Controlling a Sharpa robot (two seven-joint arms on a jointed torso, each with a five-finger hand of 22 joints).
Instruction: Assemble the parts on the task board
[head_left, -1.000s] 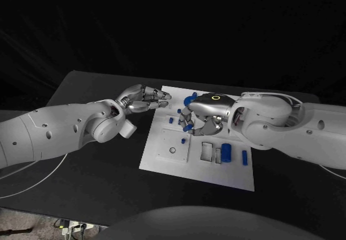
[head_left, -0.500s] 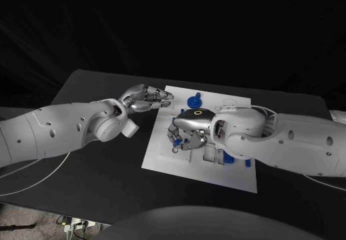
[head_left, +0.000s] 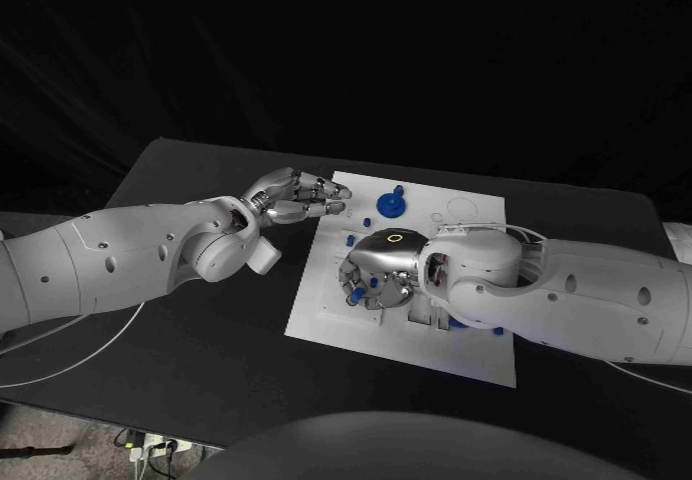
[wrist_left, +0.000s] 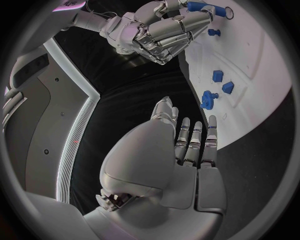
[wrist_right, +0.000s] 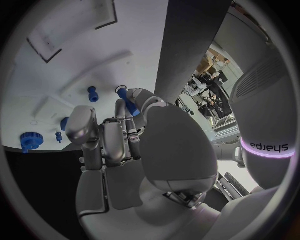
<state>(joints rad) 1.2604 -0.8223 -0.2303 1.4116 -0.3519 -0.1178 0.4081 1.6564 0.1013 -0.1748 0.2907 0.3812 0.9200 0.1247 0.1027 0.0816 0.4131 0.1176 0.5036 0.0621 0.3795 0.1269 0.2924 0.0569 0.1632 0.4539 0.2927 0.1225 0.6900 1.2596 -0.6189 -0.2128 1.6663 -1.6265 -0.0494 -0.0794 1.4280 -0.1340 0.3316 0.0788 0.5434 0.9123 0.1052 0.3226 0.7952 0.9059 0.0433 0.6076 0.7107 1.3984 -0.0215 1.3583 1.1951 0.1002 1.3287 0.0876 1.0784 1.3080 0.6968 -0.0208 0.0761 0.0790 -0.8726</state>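
Note:
The white task board (head_left: 378, 342) lies mid-table, also seen as board (wrist_right: 62, 65) and board (wrist_left: 250, 65). My right hand (head_left: 378, 270) hovers low over its left middle and pinches a small blue peg (wrist_right: 128, 103) between thumb and a finger. My left hand (head_left: 296, 197) floats beside the board's far left edge, holding nothing; the left wrist view shows that hand (wrist_left: 187, 145) with fingers stretched out, apart from the board. A blue gear (head_left: 389, 205) stands at the board's far end. A loose blue pin (wrist_right: 92, 93) lies close to my right fingertips.
Rectangular slots (wrist_right: 44, 42) are cut into the board on the near side of my right hand. Small blue pieces (wrist_left: 217, 76) and the gear (wrist_left: 208, 99) sit near the board edge by my left hand. Black table (head_left: 188, 360) surrounds the board.
My right hand has travelled from the board's far middle toward its near left, carrying the blue peg and dropping lower. The left hand has stayed almost still.

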